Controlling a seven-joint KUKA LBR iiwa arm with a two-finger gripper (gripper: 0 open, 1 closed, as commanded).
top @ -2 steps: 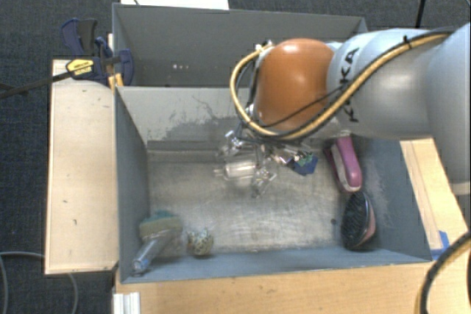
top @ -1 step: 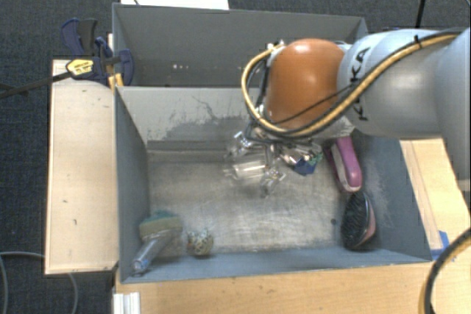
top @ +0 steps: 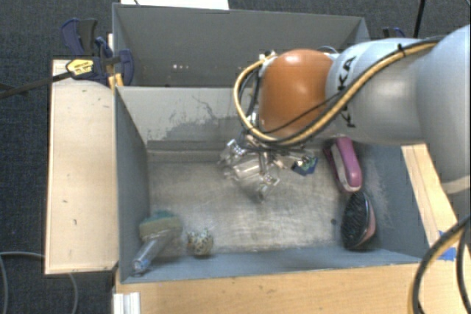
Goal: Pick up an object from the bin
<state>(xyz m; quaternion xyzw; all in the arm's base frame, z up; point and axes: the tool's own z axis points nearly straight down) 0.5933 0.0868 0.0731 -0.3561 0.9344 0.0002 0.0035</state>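
The metal claw [top: 254, 171] hangs low over the middle of the grey metal bin [top: 132, 158], below the orange wrist cover [top: 294, 88] (released or clenched, I cannot tell). A small dark blue object [top: 306, 166] lies just beside it on the right. Further right lie a pink oblong brush [top: 346, 164] and a black oval hairbrush [top: 358, 220]. A speckled small ball [top: 199, 243] is well apart, near the front left corner.

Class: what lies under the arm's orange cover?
The claw, hanging over the bin floor, with a blue thing beside it. The cover hides whatever lies directly beneath.
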